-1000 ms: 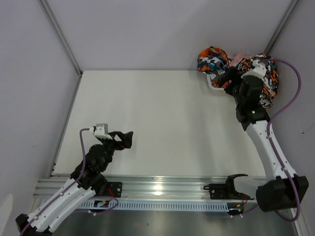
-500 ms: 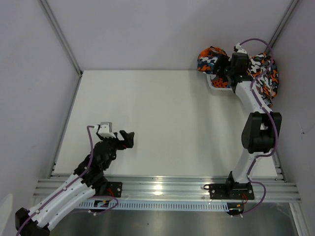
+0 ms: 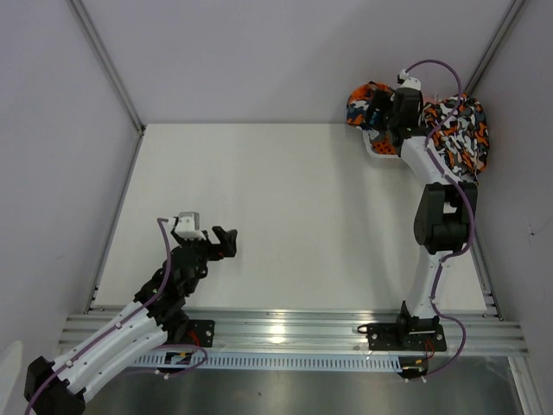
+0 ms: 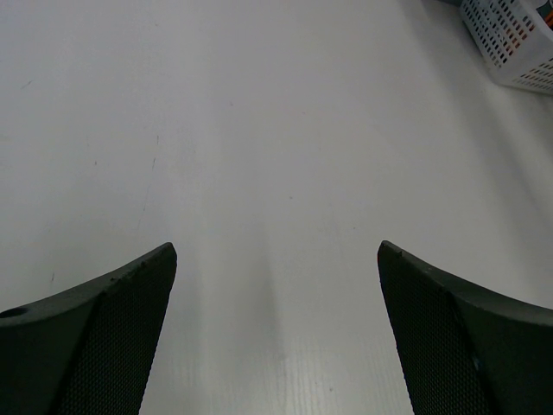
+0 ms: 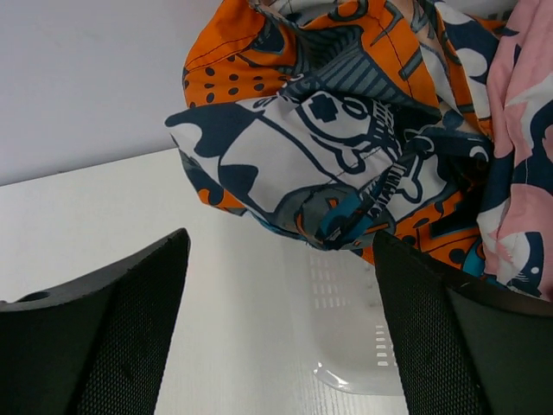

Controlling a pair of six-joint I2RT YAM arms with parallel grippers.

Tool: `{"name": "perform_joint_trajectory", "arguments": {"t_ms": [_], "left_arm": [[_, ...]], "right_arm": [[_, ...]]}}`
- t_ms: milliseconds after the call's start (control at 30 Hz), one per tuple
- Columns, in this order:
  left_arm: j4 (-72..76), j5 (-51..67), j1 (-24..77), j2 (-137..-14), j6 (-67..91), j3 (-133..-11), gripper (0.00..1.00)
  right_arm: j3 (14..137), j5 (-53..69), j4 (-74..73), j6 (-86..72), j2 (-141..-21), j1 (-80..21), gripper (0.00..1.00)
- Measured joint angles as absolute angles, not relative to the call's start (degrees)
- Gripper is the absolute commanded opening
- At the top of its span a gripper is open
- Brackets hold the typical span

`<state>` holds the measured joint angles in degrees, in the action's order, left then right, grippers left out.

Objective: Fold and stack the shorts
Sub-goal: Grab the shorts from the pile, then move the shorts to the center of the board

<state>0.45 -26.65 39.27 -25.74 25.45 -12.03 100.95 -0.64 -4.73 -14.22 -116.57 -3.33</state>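
Bright, even light; glare streaks the metal rail (image 3: 276, 333), and wrist views seem slightly soft near their edges.

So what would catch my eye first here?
The bright heap of printed shorts spilling over the white mesh basket in the far right corner, with the right end effector open close to it. The left end effector hangs open over the white table, near left.

The emblem-printed shorts (image 5: 333, 147) are orange, navy, white and teal. The blotched shorts (image 3: 462, 138) mix orange, black and white.
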Motion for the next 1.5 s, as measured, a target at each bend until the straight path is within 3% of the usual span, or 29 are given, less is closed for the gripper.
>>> {"name": "perform_joint_trajectory", "arguments": {"t_ms": [100, 233, 333, 367, 433, 767, 1000, 1167, 1500], "left_arm": [[1.21, -26.63, 39.27, -26.72, 25.45, -12.03, 0.99], [1.67, -26.55, 39.27, -27.49, 25.41, -12.03, 0.99], [2.26, -26.37, 39.27, -27.81, 25.39, -12.03, 0.99], [2.42, -26.33, 39.27, -27.97, 25.34, -12.03, 0.99], [2.63, -26.33, 39.27, -28.47, 25.19, -12.03, 0.99], [2.94, -26.3, 39.27, -30.11, 24.97, -12.03, 0.99], [2.94, -26.15, 39.27, -29.93, 24.97, -12.03, 0.99], [2.92, -26.13, 39.27, -29.5, 24.97, -12.03, 0.99], [2.9, -25.96, 39.27, -27.7, 24.99, -12.03, 0.99]], "right_arm": [[103.59, -3.86, -4.27, -12.47, -118.28, -4.51, 0.87], [106.19, -5.32, -3.86, -10.5, -119.83, -5.67, 0.67], [108.09, -5.39, -3.68, -10.04, -121.08, -6.26, 0.37], [108.71, -5.26, -3.7, -10.13, -121.51, -6.28, 0.15], [109.97, -4.95, -3.68, -10.22, -122.52, -6.15, 0.0], [116.27, 1.58, -8.03, -12.12, -124.11, -5.08, 0.0], [127.83, 10.09, -16.23, -13.69, -121.08, -4.34, 0.0], [135.13, 17.56, -20.1, -16.73, -113.56, -3.57, 0.0], [135.74, 32.27, -17.8, -27.68, -90.08, -3.55, 0.0]]}}
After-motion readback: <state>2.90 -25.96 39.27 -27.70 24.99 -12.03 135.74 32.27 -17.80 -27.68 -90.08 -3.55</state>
